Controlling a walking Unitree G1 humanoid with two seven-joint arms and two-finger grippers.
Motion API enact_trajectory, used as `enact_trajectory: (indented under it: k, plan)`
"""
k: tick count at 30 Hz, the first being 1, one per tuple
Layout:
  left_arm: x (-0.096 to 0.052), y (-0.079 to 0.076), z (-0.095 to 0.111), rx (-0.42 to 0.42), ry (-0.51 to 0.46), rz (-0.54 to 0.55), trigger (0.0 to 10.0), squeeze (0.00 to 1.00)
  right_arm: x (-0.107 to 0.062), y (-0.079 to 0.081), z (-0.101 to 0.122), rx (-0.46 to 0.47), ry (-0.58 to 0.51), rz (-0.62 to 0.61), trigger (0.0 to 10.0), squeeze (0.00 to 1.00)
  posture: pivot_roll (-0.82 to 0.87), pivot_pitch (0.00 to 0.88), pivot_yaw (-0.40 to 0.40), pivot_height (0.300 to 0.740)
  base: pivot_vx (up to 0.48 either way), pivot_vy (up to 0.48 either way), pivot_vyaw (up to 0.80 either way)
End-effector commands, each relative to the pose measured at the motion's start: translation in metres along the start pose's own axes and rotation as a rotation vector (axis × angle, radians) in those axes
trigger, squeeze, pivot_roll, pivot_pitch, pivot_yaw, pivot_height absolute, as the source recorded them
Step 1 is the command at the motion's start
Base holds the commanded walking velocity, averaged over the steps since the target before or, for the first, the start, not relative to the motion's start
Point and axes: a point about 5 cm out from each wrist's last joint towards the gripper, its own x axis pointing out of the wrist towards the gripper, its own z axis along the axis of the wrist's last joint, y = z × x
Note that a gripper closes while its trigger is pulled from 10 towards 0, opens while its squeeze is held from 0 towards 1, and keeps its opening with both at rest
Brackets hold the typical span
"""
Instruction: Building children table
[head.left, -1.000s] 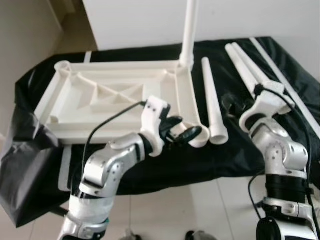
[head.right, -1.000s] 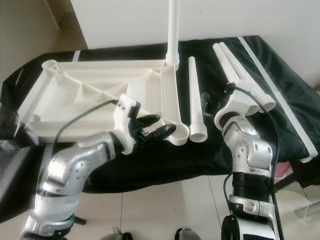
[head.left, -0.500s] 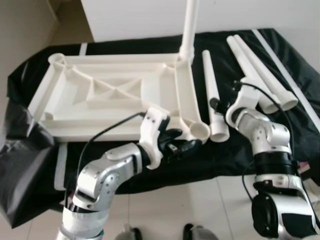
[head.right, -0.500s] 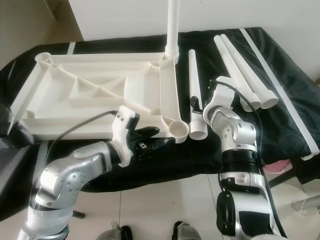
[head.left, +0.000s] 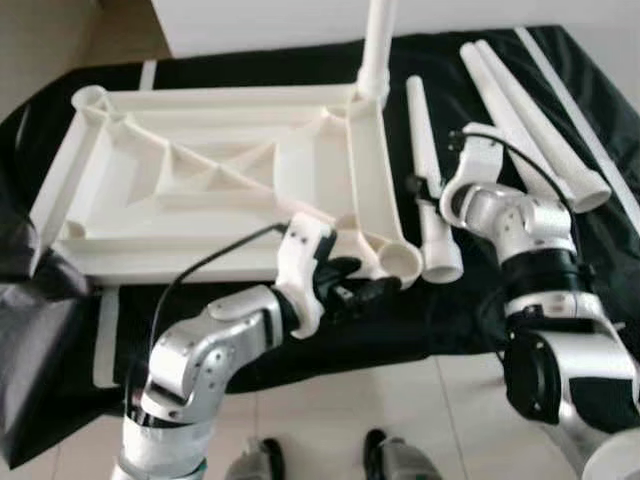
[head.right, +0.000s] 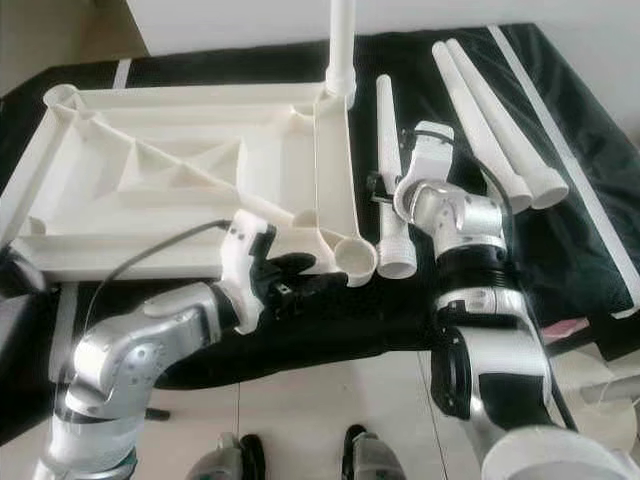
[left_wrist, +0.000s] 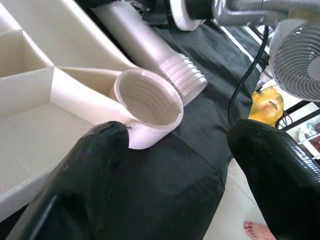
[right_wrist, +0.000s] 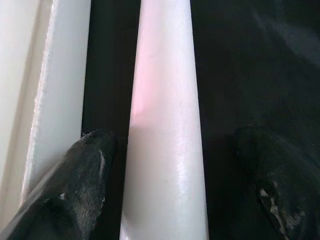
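Observation:
The white plastic tabletop (head.left: 200, 190) lies upside down on a black cloth. One white leg (head.left: 376, 50) stands upright, screwed into its far right corner. My left gripper (head.left: 365, 283) is open just in front of the near right corner socket (left_wrist: 147, 100), one finger (left_wrist: 90, 165) touching the socket's outside. A loose leg (head.left: 417, 120) lies beside the tabletop's right edge, threaded end toward me. My right gripper (head.left: 420, 192) is open over this leg (right_wrist: 167, 125), a finger on each side, apart from it.
Two more loose legs (head.left: 530, 110) lie side by side at the right, and a long white strip (head.left: 590, 110) runs past them. A fan (left_wrist: 297, 55) stands on the floor beyond the table's right end. The cloth's front edge drops to a tiled floor.
My right gripper has swung left from the pair of legs to the single loose leg and now straddles it. The left gripper stays by the corner socket. The camera has tilted.

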Motion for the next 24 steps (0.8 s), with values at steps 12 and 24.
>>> enact_trajectory:
  k: [12, 24]
  plan:
    - [-0.002, -0.003, 0.002, -0.005, -0.011, 0.0, 10.0, 0.0, 0.002, 0.013, -0.034, -0.121, 0.172, 0.038, 10.0, 0.0, 0.0, 0.248, 0.002, 0.74, 0.0, 0.0, 0.0]
    - [0.0, -0.001, 0.005, 0.0, -0.03, 0.012, 10.0, 0.0, -0.002, 0.002, -0.065, -0.026, 0.315, -0.045, 10.0, 0.0, -0.01, 0.231, -0.011, 0.74, 0.0, 0.0, 0.0]
